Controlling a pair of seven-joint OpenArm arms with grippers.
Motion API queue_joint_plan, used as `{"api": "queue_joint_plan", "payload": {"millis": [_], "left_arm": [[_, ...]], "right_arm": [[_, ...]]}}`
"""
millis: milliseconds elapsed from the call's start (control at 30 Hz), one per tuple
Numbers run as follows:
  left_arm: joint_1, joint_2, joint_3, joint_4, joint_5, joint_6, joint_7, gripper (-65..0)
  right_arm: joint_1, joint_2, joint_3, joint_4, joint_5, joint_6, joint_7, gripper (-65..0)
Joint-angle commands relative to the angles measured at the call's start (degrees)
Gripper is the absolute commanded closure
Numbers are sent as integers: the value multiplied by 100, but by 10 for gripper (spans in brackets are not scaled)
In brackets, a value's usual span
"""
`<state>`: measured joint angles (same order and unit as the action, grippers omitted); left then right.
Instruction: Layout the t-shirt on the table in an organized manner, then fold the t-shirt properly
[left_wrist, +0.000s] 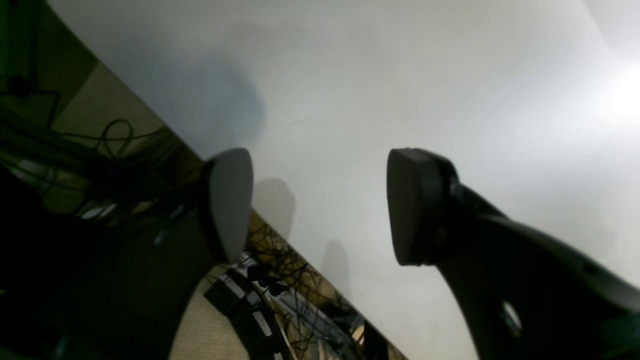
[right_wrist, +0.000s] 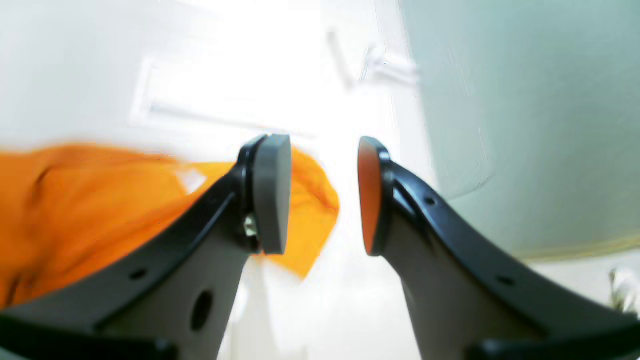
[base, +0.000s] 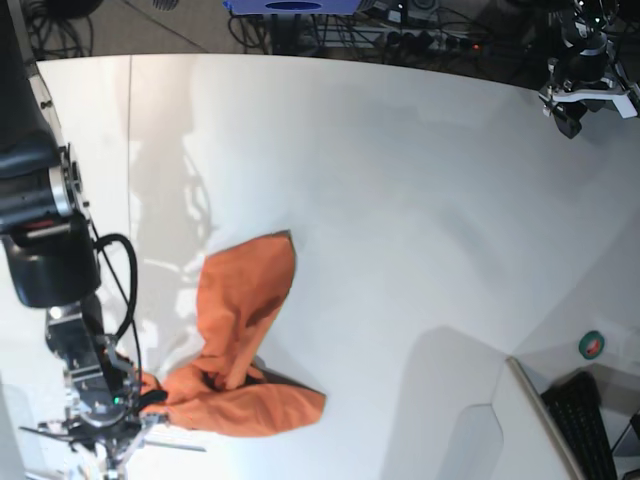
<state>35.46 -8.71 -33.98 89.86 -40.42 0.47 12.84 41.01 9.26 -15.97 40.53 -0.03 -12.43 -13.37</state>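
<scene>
The orange t-shirt (base: 245, 310) lies bunched and twisted on the white table (base: 400, 180) at the front left, one lobe reaching up and another spread toward the front. My right gripper (base: 140, 405) sits at the shirt's left end. In the right wrist view the right gripper (right_wrist: 324, 195) is open; the t-shirt (right_wrist: 100, 200) lies behind its left finger, a cloth corner hanging loose just past that pad. My left gripper (base: 572, 110) is far off at the back right. The left gripper (left_wrist: 320, 205) is open and empty over the table (left_wrist: 375, 75) edge.
Past the table edge in the left wrist view lie tangled cables (left_wrist: 115, 145) and gear on the floor. A keyboard (base: 585, 420) and a green tape roll (base: 592, 345) sit at the front right. More cables (base: 330, 20) run along the back.
</scene>
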Motion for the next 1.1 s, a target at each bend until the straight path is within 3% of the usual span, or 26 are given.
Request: {"api": "queue_joint_plan", "payload": {"millis": [0, 100, 233, 367, 500, 600, 667, 700, 800, 933, 1067], "left_arm": [[45, -83, -35, 90, 12, -16, -128, -402], [36, -83, -35, 99, 12, -16, -128, -402], [-105, -100, 167, 55, 12, -16, -128, -402], [-140, -109, 519, 99, 12, -16, -137, -402], [-236, -109, 800, 99, 12, -16, -137, -392], [-333, -144, 1081, 214, 12, -16, -128, -217], [-359, -162, 1169, 240, 12, -16, -128, -44], [-359, -171, 1169, 249, 12, -16, -128, 0], [-368, -171, 1160, 249, 12, -16, -128, 0], [-359, -180, 1108, 249, 3, -16, -128, 0], [-359, -267, 984, 257, 3, -16, -128, 0]], "right_arm": [[-27, 37, 10, 505, -27, 51, -127, -203], [-871, 2, 10, 1832, -27, 377, -874, -203], [-1794, -367, 1, 2914, -19, 623, -1288, -203], [-2339, -842, -34, 2861, -27, 851, -1613, -203], [-2682, -877, -825, 2474, -27, 843, -1332, -195], [-2690, -877, -948, 1868, -27, 843, -1024, -159], [-2655, -895, -957, 1419, -27, 851, -839, -56], [-2655, -904, -957, 1261, -27, 869, -751, 0], [-2664, -939, -957, 1076, -19, 887, -690, 0], [-2928, -1247, -1054, 1138, -27, 887, -848, 0], [-3271, -1563, -1968, 1419, -19, 843, -1006, 0]]}}
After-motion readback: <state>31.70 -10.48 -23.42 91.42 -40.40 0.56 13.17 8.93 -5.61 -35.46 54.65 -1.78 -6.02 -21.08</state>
